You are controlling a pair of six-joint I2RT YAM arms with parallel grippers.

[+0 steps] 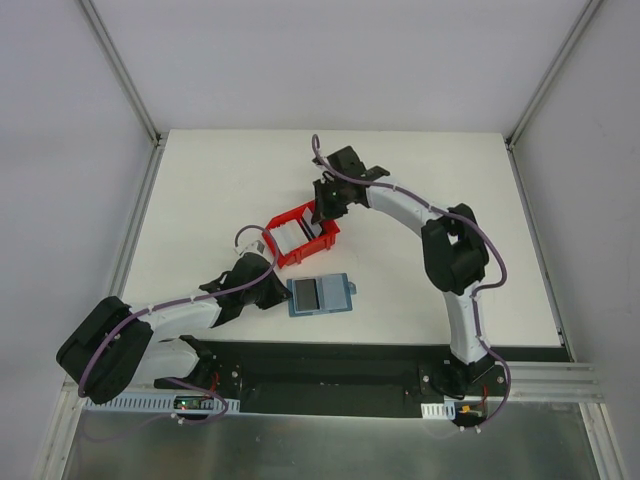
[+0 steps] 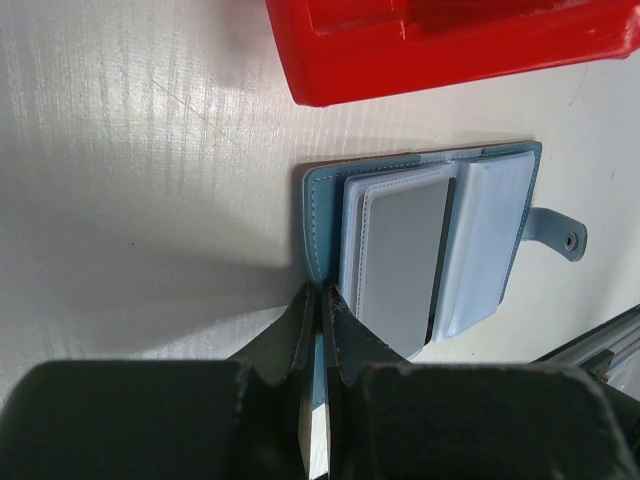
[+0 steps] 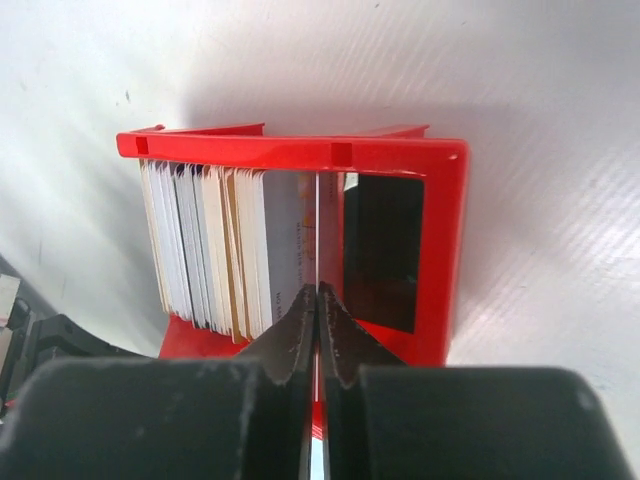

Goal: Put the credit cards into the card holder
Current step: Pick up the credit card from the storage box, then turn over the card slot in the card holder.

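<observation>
**Both grips closed: holder pinned at left, one card pinched at right**

Left gripper: the fingers are together, clamped on the teal cover edge of the card holder partway along its left side. The holder lies open and flat on the white table, spreading beyond and to the right of the fingertips. Pale blue pockets show, one fronted by a grey card face. The clasp tab juts from the edge furthest right of the fingers. The red bin sits further ahead, with a strip of bare table between it and the holder.

Right gripper: the fingers are together on a single card, seen edge-on and upright in the bin, straight ahead of the fingertips. The remaining credit cards stand packed on edge to the left of the fingers. The bin's dark floor shows to their right.

Only the wrist views show the two pinches; from overhead the gripper bodies hide them. The overhead view alone shows both arms together. There the holder lies near the bin's closest corner, well inside the table edges, with broad bare surface to its right and beyond the bin.
</observation>
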